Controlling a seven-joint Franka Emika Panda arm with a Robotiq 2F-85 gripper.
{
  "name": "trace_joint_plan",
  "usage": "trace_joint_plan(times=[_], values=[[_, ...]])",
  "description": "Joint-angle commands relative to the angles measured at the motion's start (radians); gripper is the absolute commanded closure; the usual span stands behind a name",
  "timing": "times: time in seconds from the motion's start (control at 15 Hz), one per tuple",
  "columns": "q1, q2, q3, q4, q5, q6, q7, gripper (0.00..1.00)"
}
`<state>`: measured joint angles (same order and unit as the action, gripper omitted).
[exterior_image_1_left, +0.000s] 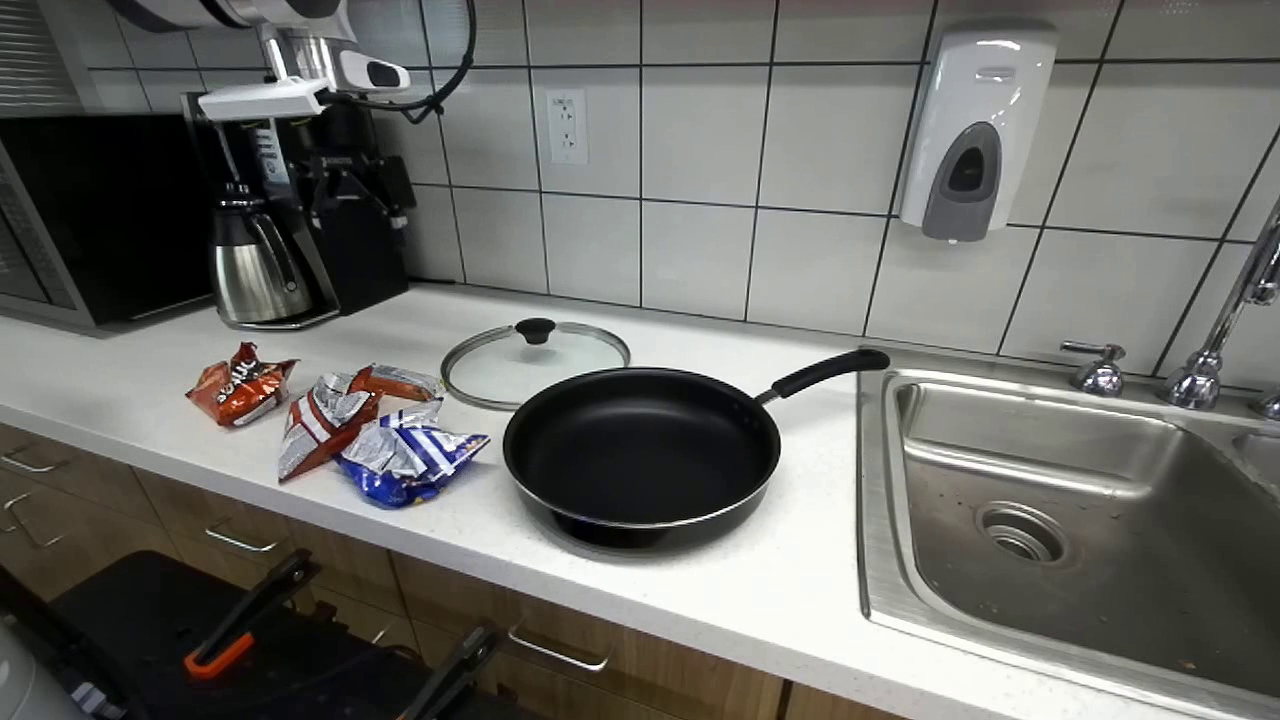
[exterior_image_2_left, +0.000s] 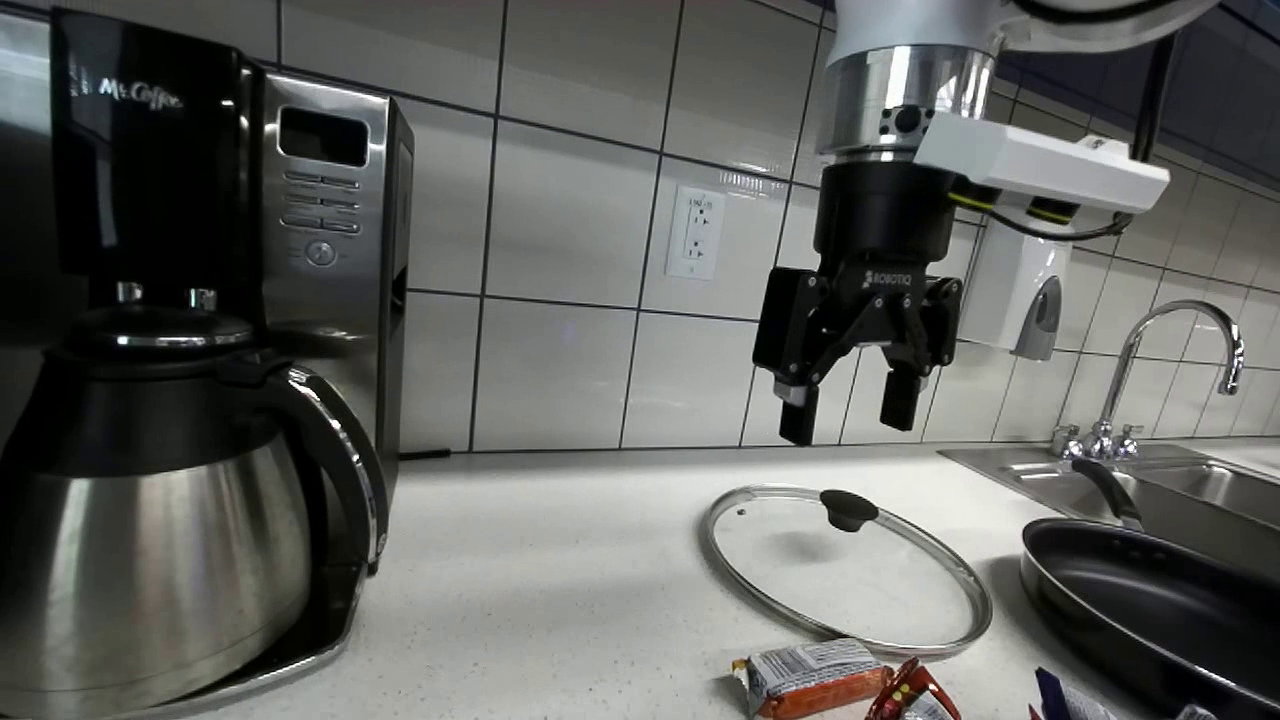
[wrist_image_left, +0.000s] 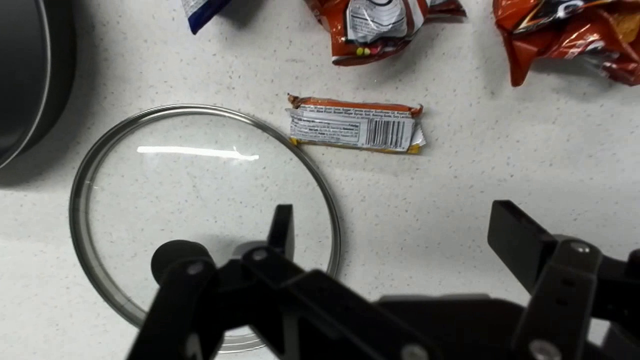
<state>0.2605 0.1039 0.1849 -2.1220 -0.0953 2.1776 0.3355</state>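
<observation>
My gripper (exterior_image_2_left: 848, 428) hangs above the white counter, its fingers spread wide with nothing between them. Beneath and beside it lies a round glass lid (wrist_image_left: 200, 195) with a metal rim and a black knob (exterior_image_2_left: 848, 510); in the wrist view one finger (wrist_image_left: 282, 227) overlaps the lid and the arm linkage partly covers the knob. A black frying pan (exterior_image_1_left: 640, 450) sits next to the lid, handle toward the sink. Close to the rim is a small wrapped bar (wrist_image_left: 355, 125). Crumpled snack bags lie nearby: an orange one (exterior_image_1_left: 240, 388), a red one (exterior_image_1_left: 325, 425) and a blue one (exterior_image_1_left: 405, 465).
A coffee maker (exterior_image_2_left: 335, 210) with a steel carafe (exterior_image_2_left: 170, 570) stands by the wall, beside a black microwave (exterior_image_1_left: 120, 210). The steel sink (exterior_image_1_left: 880, 520) and faucet (exterior_image_1_left: 1200, 365) are past the pan. A soap dispenser (exterior_image_1_left: 985, 110) hangs on the tiled wall.
</observation>
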Motion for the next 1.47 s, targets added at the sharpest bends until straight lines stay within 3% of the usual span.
trace_joint_plan(times=[0.0, 0.33, 0.53, 1.07, 1.4], values=[[-0.001, -0.074, 0.029, -0.057, 0.061, -0.016, -0.090, 0.00], [0.014, -0.102, 0.068, -0.085, 0.107, -0.025, -0.176, 0.00], [0.029, -0.102, 0.086, -0.093, 0.111, -0.027, -0.157, 0.00], [0.058, -0.083, 0.106, -0.104, 0.098, -0.025, -0.004, 0.00], [0.079, -0.038, 0.114, -0.082, 0.081, -0.007, 0.213, 0.00]])
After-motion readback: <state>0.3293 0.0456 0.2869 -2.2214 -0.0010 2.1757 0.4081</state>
